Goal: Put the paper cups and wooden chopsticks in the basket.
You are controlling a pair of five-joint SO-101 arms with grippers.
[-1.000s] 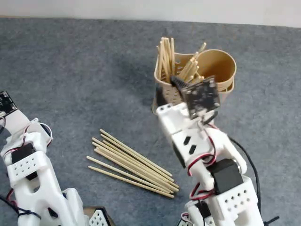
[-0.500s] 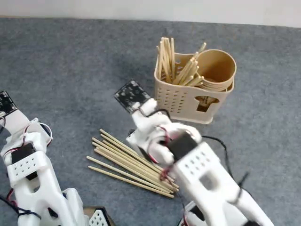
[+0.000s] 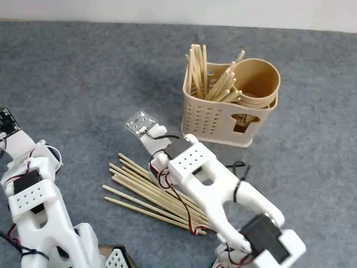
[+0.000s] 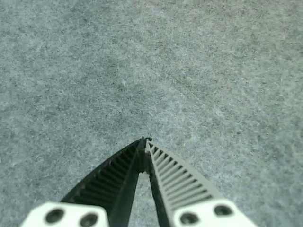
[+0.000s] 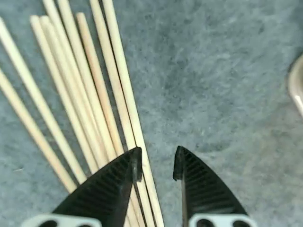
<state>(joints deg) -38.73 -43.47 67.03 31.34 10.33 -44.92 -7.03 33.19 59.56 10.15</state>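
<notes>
A beige perforated basket (image 3: 218, 116) stands at the back right, holding stacked paper cups (image 3: 257, 82) and a bunch of wooden chopsticks (image 3: 201, 70). Several loose chopsticks (image 3: 150, 192) lie on the grey carpet in front of it. The right arm (image 3: 195, 167) leans low over their near end. In its wrist view the right gripper (image 5: 156, 163) is open by a narrow gap just above the carpet, at the edge of the chopsticks (image 5: 80, 94), one stick passing under a fingertip (image 5: 136, 165). The left gripper (image 4: 145, 140) is shut and empty over bare carpet.
The left arm's white body (image 3: 33, 201) sits at the lower left edge. A pale wall strip (image 3: 178, 11) borders the carpet at the back. The basket's rim (image 5: 297, 90) shows at the edge of the right wrist view.
The right arm swung away from the basket, leftward and down, onto the loose chopsticks. The left arm has not moved.
</notes>
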